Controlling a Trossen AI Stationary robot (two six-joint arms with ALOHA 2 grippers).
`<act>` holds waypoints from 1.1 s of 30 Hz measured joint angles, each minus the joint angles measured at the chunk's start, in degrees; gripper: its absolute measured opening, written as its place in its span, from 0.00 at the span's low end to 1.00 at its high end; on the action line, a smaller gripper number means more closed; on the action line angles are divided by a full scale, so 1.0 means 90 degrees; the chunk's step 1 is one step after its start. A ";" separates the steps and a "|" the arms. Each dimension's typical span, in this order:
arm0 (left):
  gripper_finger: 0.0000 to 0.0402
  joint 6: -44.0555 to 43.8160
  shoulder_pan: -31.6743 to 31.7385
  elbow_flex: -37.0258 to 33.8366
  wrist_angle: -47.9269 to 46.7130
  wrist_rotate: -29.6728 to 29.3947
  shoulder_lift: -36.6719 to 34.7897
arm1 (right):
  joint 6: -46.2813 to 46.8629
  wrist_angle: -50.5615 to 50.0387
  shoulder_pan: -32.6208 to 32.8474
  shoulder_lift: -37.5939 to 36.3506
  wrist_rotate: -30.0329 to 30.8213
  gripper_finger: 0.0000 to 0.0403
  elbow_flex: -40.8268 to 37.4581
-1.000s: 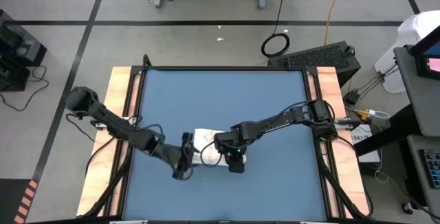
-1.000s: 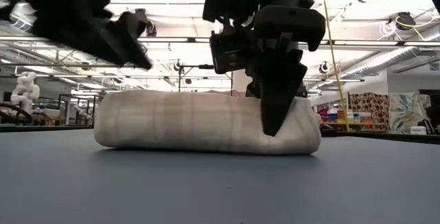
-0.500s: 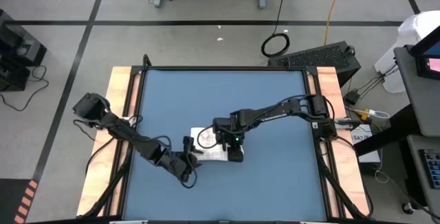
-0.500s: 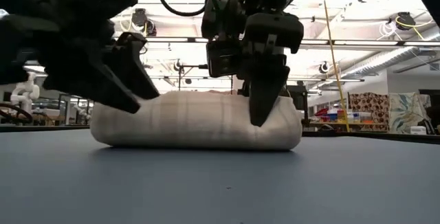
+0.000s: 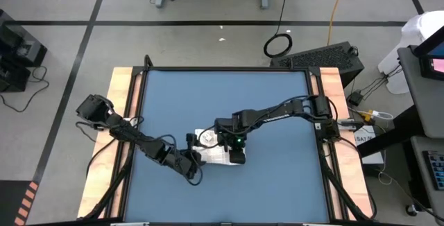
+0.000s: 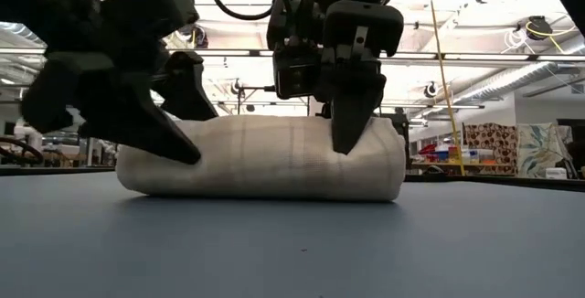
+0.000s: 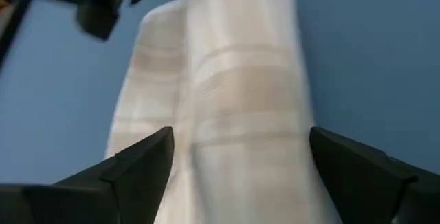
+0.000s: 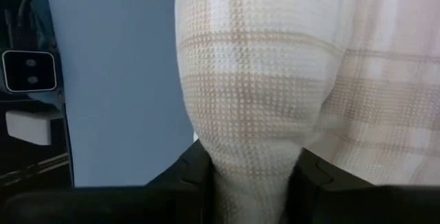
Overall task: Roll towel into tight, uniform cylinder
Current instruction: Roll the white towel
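Note:
The towel (image 5: 210,151) is a white, beige-checked roll lying on its side on the blue mat (image 5: 277,108), a little toward the near edge from the middle. My left gripper (image 7: 240,141) is open, slanting down at the roll's left end (image 6: 137,165). Its two fingers stand on either side of that end, and I cannot tell whether they touch it. My right gripper (image 5: 236,155) is shut on the towel near its right end. My right gripper pinches a raised bulge of the towel's outer cloth (image 8: 247,141) between its two fingers, near the roll's right end (image 6: 375,152). The fingers (image 6: 352,124) slant down from above and lie across the roll. The roll rests on the mat along its length.
Bare blue mat lies all round the roll. Wooden side rails (image 5: 121,115) run along the table's left and right edges. A black case (image 5: 322,59) and a cable coil (image 5: 277,44) sit on the floor beyond the far edge.
My left gripper has come down toward the roll's left end, tipped further downward and opened wider around it. My right gripper has turned at the wrist and drawn the roll's right end a little toward the table's left. The roll now looks shorter and rounder.

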 joint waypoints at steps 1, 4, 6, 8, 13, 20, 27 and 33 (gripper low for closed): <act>0.85 0.0010 -0.0006 0.0001 0.0070 0.0089 0.0012 | 0.0000 0.0002 0.0000 -0.0003 -0.0005 0.25 0.0002; 0.85 0.0237 -0.0134 0.0002 0.0053 0.0035 0.0003 | -0.0003 0.0007 0.0000 -0.0003 -0.0007 0.25 0.0002; 0.85 0.0356 -0.0240 0.0002 0.0054 -0.0172 -0.0094 | -0.0013 0.0007 0.0000 -0.0005 -0.0007 0.25 0.0002; 0.85 0.0446 -0.0354 0.0002 0.0060 -0.0362 -0.0230 | -0.0014 0.0010 0.0000 -0.0007 -0.0007 0.25 0.0002; 0.85 0.0450 -0.0687 0.0007 0.0459 -0.0453 -0.0372 | 0.0019 0.0022 -0.0003 -0.0007 -0.0007 0.24 0.0005; 0.85 0.0119 -0.0615 0.0002 0.0291 -0.0771 0.0073 | 0.0185 0.0114 -0.0007 -0.0012 -0.0007 0.23 0.0007; 0.79 -0.0014 -0.0501 0.0005 0.0263 -0.0547 0.0292 | 0.0255 0.0124 -0.0007 -0.0017 -0.0007 0.23 0.0007; 0.64 -0.0287 -0.0199 0.0005 0.0163 -0.0324 0.0387 | 0.0260 0.0125 -0.0007 -0.0017 -0.0007 0.24 0.0007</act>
